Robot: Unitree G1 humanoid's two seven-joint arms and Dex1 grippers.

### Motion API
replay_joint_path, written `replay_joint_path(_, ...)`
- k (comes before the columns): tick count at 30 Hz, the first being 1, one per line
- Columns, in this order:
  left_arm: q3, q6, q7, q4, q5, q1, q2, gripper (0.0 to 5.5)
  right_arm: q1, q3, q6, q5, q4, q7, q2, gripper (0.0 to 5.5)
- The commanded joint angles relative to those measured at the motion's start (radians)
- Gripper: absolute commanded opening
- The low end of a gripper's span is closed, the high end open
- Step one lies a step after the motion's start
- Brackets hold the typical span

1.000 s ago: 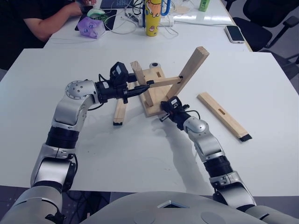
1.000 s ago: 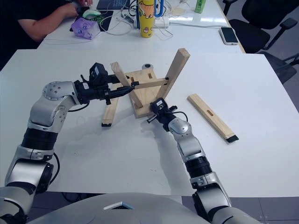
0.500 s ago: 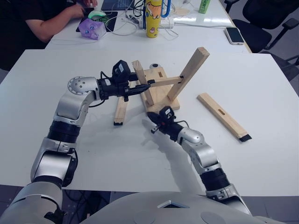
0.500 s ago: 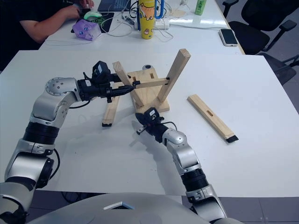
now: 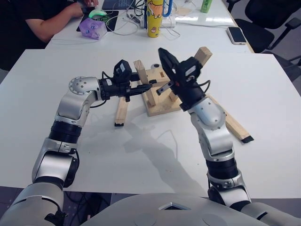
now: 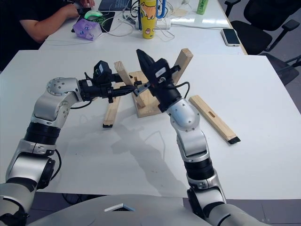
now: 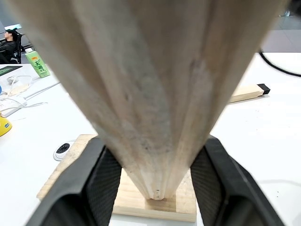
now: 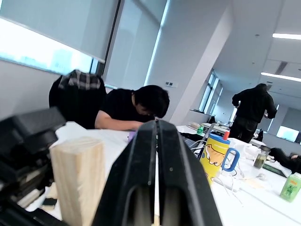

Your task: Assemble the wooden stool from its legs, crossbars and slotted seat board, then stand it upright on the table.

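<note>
Upturned half-built stool, far-centre of the table (image 5: 141,155): seat board (image 5: 157,107) flat, tall leg (image 5: 203,53) standing.
Left gripper (image 5: 143,88) clamps the slanted leg (image 5: 140,70); the wrist view adds its pads (image 7: 101,183) against the wood.
Right gripper (image 5: 162,52) is high over the stool, fingers pressed together, empty.
Loose slotted leg (image 5: 233,126) lies right, another leg (image 5: 121,110) left.
Near side bare.

White bench (image 5: 273,94) in front; second white bench (image 5: 197,35) just behind. Black office chairs (image 5: 277,14) at far right corner. Grey floor (image 6: 287,207) past bench edge. Open office beyond: bright windows (image 8: 42,59) under half-drawn grey blinds (image 8: 56,23); white pillar (image 8: 197,56); strip lights (image 8: 288,36) lit on ceiling.
</note>
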Motion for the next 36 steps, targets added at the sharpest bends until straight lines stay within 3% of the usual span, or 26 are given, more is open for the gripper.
replay_joint_path(1, -0.077, 0.080, -0.005, 0.056, 0.074, 0.077, -0.003, 2.03, -0.046, 0.017, 0.036, -0.102, 0.132, -0.064, -0.005, 0.00)
replay_joint_path(8, -0.093, 0.081, -0.004, 0.049, 0.081, 0.067, -0.015, 2.03, 0.085, 0.190, 0.194, -0.204, 0.393, 0.121, -0.144, 0.00)
replay_joint_path(16, -0.089, 0.081, 0.005, 0.047, 0.078, 0.074, -0.014, 2.03, -0.006, 0.019, -0.044, -0.033, 0.173, 0.005, -0.027, 0.00)
replay_joint_path(19, -0.090, 0.077, 0.004, 0.057, 0.081, 0.069, -0.015, 2.03, 0.058, -0.029, -0.119, 0.079, 0.117, 0.050, -0.020, 0.00)
replay_joint_path(23, -0.088, 0.078, -0.007, 0.066, 0.079, 0.056, -0.009, 2.03, 0.222, -0.058, -0.185, 0.114, 0.094, 0.114, -0.102, 0.00)
replay_joint_path(27, -0.085, 0.072, -0.029, 0.077, 0.077, 0.035, 0.003, 2.03, 0.306, -0.078, -0.176, 0.104, 0.202, 0.097, -0.118, 0.00)
replay_joint_path(36, -0.100, 0.033, -0.072, 0.120, 0.090, -0.009, -0.010, 2.03, 0.162, -0.046, -0.022, 0.048, 0.505, -0.017, 0.009, 0.00)
